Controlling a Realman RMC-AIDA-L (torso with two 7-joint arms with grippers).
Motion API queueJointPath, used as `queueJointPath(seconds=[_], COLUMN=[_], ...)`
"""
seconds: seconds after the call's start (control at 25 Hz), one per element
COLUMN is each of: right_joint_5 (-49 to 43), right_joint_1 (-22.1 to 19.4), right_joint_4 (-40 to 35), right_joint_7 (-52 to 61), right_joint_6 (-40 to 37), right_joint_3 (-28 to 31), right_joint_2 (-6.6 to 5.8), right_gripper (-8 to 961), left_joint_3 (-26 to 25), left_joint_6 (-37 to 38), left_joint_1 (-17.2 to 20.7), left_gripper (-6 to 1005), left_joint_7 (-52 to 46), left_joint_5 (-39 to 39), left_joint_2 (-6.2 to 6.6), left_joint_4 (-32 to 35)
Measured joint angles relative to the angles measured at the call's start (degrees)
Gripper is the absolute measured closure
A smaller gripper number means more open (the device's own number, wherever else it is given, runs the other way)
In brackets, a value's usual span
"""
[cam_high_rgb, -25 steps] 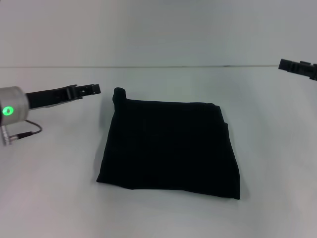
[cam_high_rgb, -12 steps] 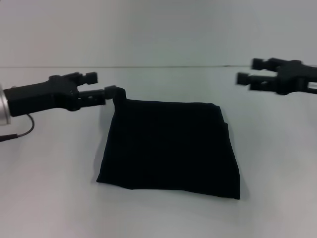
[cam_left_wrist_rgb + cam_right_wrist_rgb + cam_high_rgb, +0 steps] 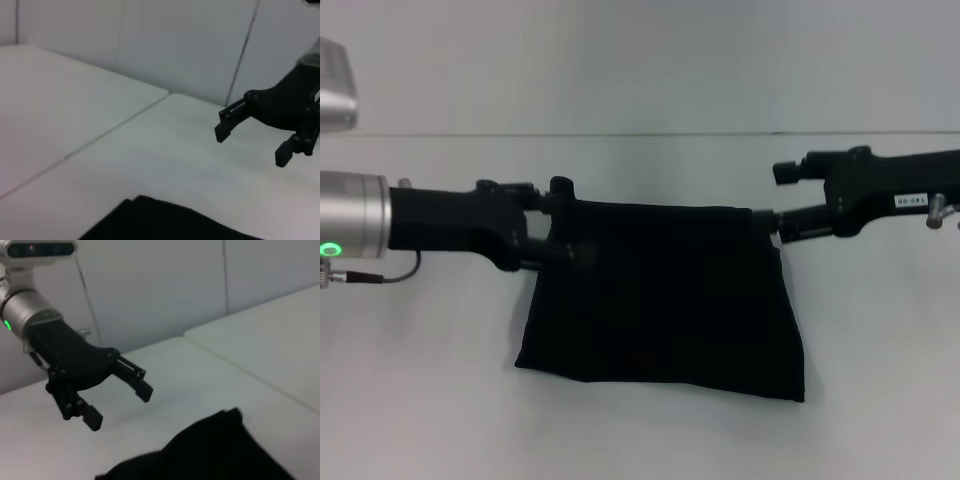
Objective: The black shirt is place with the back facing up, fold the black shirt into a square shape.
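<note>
Black shirt [image 3: 660,300], one soft cloth folded square on white table [image 3: 420,400], we note each wrist view shows opposite gripper's fingers spread, left gripper [image 3: 552,225] and right gripper [image 3: 780,200] at far corners.

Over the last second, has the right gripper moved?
Yes. The right gripper has come in from the view's right edge toward the black shirt, now open at its far right corner.

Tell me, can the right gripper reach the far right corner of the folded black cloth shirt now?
Probably yes. The right gripper is open beside that corner of the black cloth shirt, and nothing lies between them on the white table.
</note>
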Motion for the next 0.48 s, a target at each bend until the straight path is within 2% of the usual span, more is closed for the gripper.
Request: queueJointPath(seconds=[0.24,0.48], right_joint_5=[-4.5,-6.8], right_joint_1=[0.5,0.9], right_joint_4=[0.2,0.5], right_joint_7=[0.9,0.9], right_joint_6=[-0.1,1.3], right_joint_3=[-0.4,-0.1], right_joint_2=[0.12,0.88], right_gripper=[23,23], left_joint_3=[2.7,4.8], left_joint_6=[-0.5,-2.0], left_joint_1=[0.4,0.3], left_gripper=[97,95], left_joint_7=[0.9,1.0], left_joint_5=[0.9,1.5], left_joint_2=[-0.69,-0.93], left_joint_4=[0.1,0.1])
